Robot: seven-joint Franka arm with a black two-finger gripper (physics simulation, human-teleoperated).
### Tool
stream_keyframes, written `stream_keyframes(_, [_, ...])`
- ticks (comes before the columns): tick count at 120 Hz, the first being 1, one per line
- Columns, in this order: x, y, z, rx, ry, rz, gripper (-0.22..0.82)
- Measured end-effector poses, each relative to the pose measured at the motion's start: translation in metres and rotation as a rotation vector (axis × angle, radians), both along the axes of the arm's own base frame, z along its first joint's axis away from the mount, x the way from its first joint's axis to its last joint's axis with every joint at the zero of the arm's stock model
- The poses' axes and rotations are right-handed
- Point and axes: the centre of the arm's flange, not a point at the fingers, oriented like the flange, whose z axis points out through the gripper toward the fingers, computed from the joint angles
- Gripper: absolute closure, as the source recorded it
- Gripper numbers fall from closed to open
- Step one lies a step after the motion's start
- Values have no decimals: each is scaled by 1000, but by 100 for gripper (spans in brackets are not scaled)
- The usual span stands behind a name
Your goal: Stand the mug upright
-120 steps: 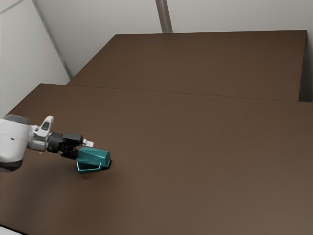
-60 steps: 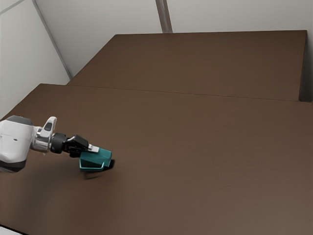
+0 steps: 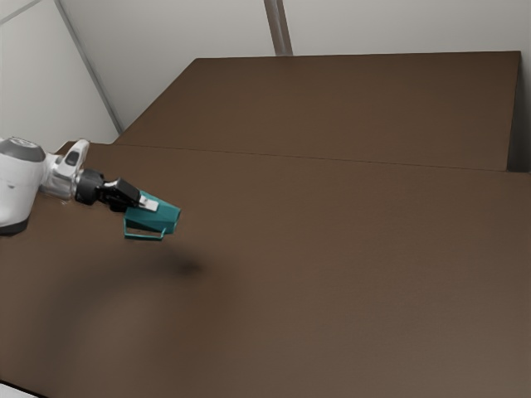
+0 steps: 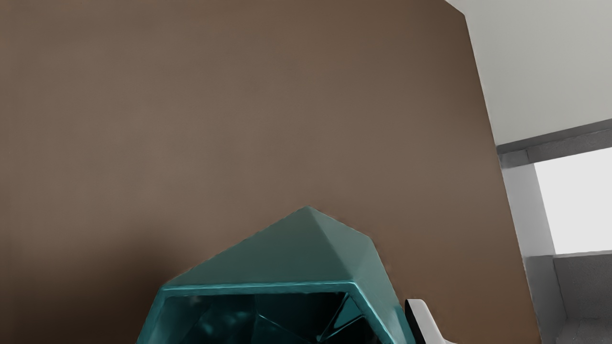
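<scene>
1. Above the brown table (image 3: 348, 265), over its part toward the exterior view's left, the teal mug (image 3: 166, 218) is hanging clear of the surface, tilted and lying over rather than standing upright.
2. Its open mouth is facing back toward the hand, and its handle (image 3: 145, 238) is jutting from the side nearer the exterior camera.
3. Over the same part of the table, the gripper (image 3: 148, 207) is holding the mug; one pale-tipped finger (image 4: 425, 320) is pressing against the outer wall.
4. Behind the gripper, the white arm (image 3: 18, 186) is reaching in over the table from the exterior view's left.
5. Down on the table, a soft dark shadow (image 3: 189, 265) is spreading, well apart from the mug.
6. Along the table's far side, a second brown surface (image 3: 332, 108) is stretching away.
7. Beyond the table, a pale wall (image 3: 199, 29) is rising, and a bright white panel (image 4: 578, 205) is glowing past one table edge.
</scene>
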Motion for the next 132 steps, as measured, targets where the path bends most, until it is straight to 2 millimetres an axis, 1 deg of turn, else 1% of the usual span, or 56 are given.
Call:
stream_keyframes(8, [13, 7, 28, 173, 15, -87, 77])
stream_keyframes(12, [16, 7, 36, 260, 31, -125, 77])
stream_keyframes(16, [19, 5, 40, 346, 48, -158, 77])
stream_keyframes(22, [27, 0, 38, 470, 69, -201, 77])
stream_keyframes(29, [38, -13, 34, 605, 84, -255, 78])
stream_keyframes(36, [50, -34, 31, 740, 96, -318, 78])
stream_keyframes(42, [60, -57, 19, 820, 105, -353, 78])
stream_keyframes(46, [63, -69, 8, 859, 111, -360, 78])
stream_keyframes(50, [64, -76, -1, 887, 119, -353, 78])
stream_keyframes(53, [66, -78, -8, 905, 126, -340, 78])
stream_keyframes(62, [67, -72, -25, 938, 143, -266, 78])
stream_keyframes(71, [69, -69, -31, 951, 146, -190, 78])
stream_keyframes(94, [71, -74, -54, 938, 190, -56, 78])
stream_keyframes(107, [71, -75, -57, 928, 210, 9, 77])
stream_keyframes(112, [71, -75, -57, 923, 214, 30, 72])
stream_keyframes(125, [73, -76, -56, 910, 225, 75, 47])
stream_keyframes(132, [73, -76, -55, 905, 231, 96, 36])
